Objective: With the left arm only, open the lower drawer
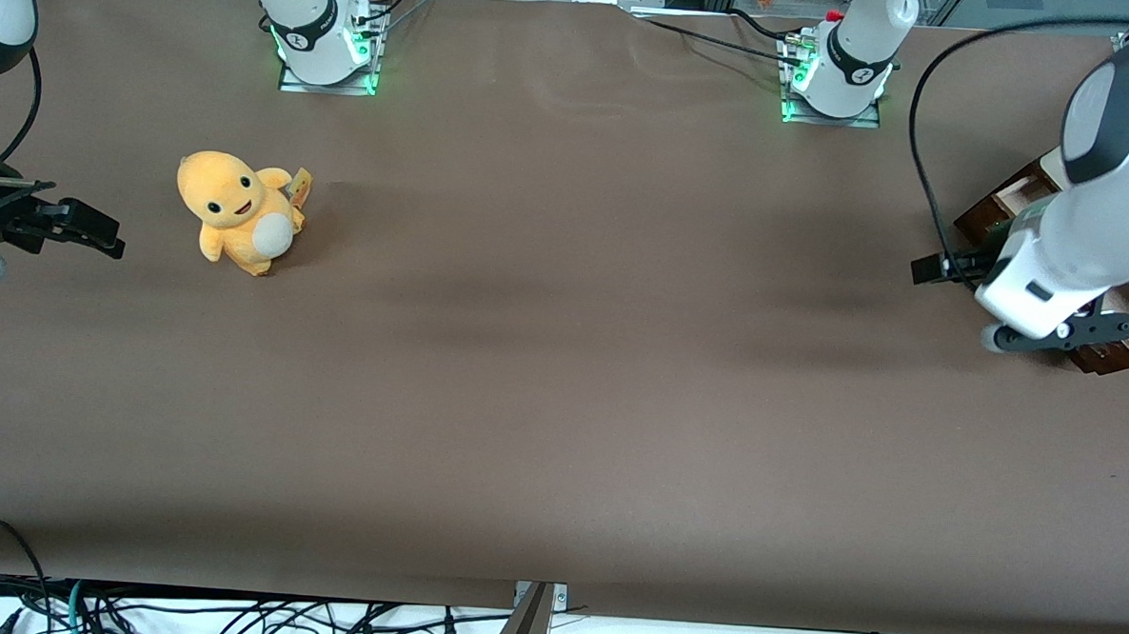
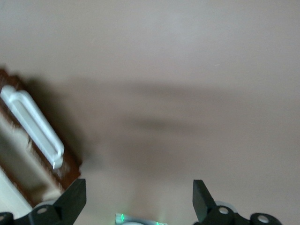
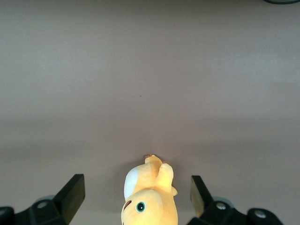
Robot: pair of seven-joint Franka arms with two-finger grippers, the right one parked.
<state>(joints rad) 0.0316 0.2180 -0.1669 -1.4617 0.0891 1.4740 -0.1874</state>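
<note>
The lower drawer point(image 2: 44, 154) lay just beside the gripper point(image 2: 139, 201), its handle point(image 2: 33, 124) outside the wide-apart fingers point(image 2: 75, 197).

Drawer unit at the working arm's end of the table point(image 1: 561, 403)

The left arm point(image 1: 1093, 216) hangs over the drawer unit point(image 1: 998, 207) — its gripper point(image 2: 138, 199), fingers spread wide, is just beside the lower drawer point(image 2: 70, 161) and its handle point(image 2: 33, 124), not touching. A plush toy point(image 1: 238, 210) lies well apart, toward the parked arm's end.
</note>
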